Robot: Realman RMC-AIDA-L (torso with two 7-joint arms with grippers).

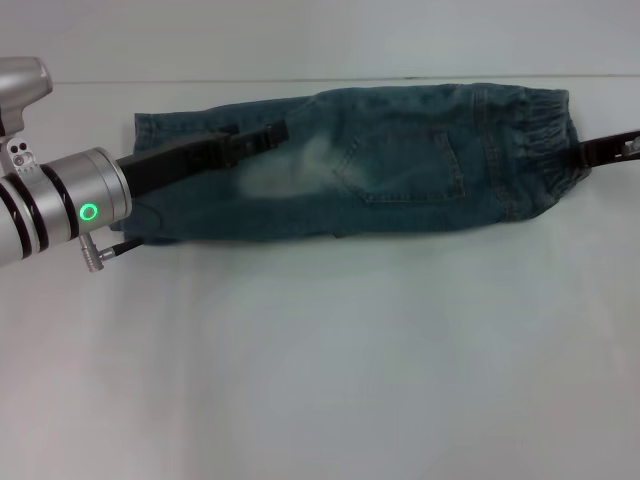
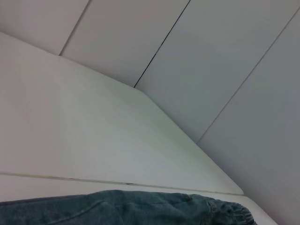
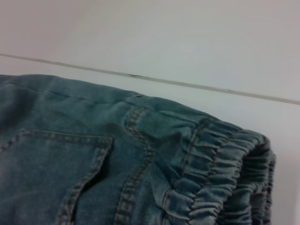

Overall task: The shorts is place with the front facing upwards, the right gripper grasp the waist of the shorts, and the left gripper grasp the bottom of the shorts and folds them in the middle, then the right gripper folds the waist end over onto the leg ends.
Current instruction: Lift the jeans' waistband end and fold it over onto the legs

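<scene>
Across the white counter (image 1: 320, 360) the shorts (image 1: 400, 165) lie folded lengthwise into one long strip, waist of the shorts (image 1: 545, 150) on the right, leg ends (image 1: 150, 180) on the left. The left gripper (image 1: 275, 132) stretches over the leg half, jaws open above the denim. The right gripper (image 1: 585, 152) sits at the waistband, jaws grasping its gathered edge.

- No words, brand names, labels or numbers can be read in any of the three views
- The only sign visible is a glowing green ring (image 1: 89, 212) on the silver wrist of the left arm, seen from the head camera
- The shorts (image 1: 400, 165) carry tan stitching but no legible tag
</scene>
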